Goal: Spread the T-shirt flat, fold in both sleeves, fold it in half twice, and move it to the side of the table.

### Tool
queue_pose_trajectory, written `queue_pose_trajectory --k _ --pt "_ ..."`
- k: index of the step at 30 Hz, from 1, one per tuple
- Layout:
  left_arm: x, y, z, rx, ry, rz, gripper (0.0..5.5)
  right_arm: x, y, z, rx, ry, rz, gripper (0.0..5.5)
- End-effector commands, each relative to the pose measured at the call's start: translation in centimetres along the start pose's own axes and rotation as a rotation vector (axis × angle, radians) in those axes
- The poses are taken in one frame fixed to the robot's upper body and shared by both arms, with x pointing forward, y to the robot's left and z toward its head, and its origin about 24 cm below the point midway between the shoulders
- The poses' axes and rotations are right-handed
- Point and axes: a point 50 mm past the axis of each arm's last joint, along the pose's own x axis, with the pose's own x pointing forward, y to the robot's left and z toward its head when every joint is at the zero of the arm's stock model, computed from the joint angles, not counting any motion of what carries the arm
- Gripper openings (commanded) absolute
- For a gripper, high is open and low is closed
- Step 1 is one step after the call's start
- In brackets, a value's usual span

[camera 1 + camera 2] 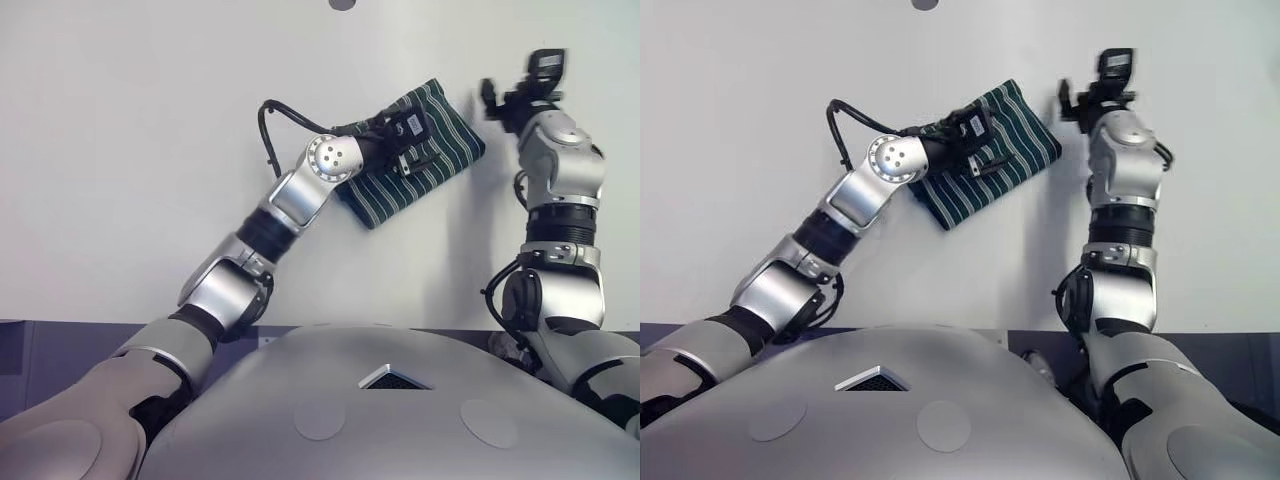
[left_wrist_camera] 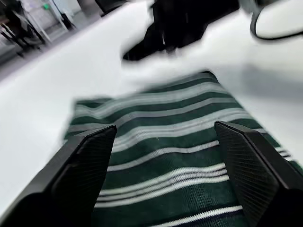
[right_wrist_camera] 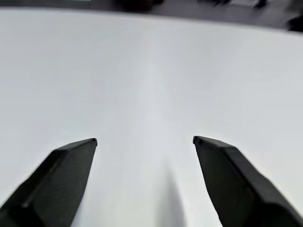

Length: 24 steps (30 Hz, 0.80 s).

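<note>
Left gripper (image 2: pixel 165 125) jaws apart over folded T-shirt (image 1: pixel 452 130)

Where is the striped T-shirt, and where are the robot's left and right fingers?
T-shirt (image 1: pixel 455 140), left eye view, on its folded striped top layer.
Left fingers (image 2: pixel 83 165), left wrist view, on one finger's ribbed inner face.
Right fingers (image 3: pixel 61 179), right wrist view, on one dark finger.
</note>
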Motion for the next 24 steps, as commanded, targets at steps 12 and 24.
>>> queue_pose_trajectory --k 12,24 --pt "-7.6 13.1 -7.0 -0.309 0.291 0.809 3.8 -1.5 -2.8 4.3 0.078 -0.354 -0.258 3.81" --pt "-15.3 21.7 0.6 -0.274 -0.03 1.316 3.8 -1.9 1.4 2.9 0.108 -0.417 -0.21 3.81"
